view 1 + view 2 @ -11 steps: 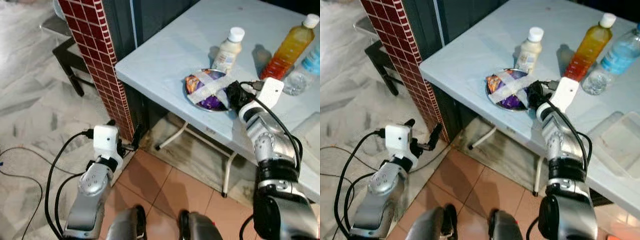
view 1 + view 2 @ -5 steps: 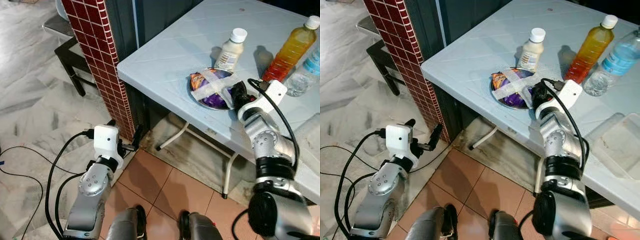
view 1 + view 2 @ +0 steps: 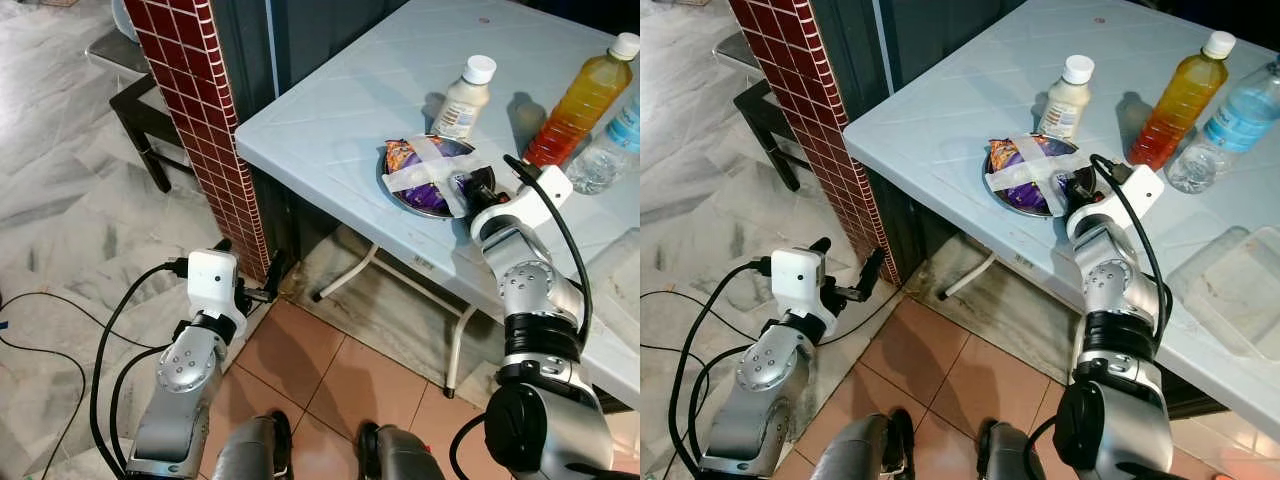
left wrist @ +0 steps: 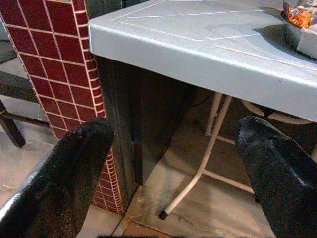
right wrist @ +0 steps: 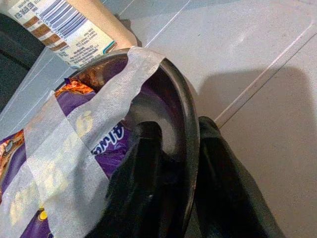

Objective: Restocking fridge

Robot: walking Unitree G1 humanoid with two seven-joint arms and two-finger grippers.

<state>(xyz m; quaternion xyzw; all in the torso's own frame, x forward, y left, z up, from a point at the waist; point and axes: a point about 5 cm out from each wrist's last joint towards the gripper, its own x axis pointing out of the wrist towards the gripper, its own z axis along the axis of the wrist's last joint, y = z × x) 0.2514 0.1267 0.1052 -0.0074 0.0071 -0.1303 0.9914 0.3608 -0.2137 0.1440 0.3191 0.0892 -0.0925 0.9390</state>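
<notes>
A round metal bowl [image 3: 400, 195] sits near the front edge of the pale blue table [image 3: 340, 100]. It holds a purple snack packet [image 5: 99, 148] under crossed strips of white tape [image 3: 425, 172]. My right gripper [image 3: 478, 186] is shut on the bowl's near-right rim [image 5: 190, 124], with one black finger [image 5: 143, 163] inside the bowl and the other outside. My left gripper [image 3: 250, 268] hangs low by the brick pillar, open and holding nothing.
Behind the bowl stand a cream bottle [image 3: 462, 95], an orange drink bottle [image 3: 585, 100] and a water bottle [image 3: 612, 140]. A clear plastic container [image 3: 1230, 290] lies at the right. The red brick pillar [image 3: 200, 120], a dark stool [image 3: 140, 110] and floor cables [image 3: 60, 370] lie left.
My right gripper has turned at the bowl's rim, and the bowl has turned a little. The left arm has not moved.
</notes>
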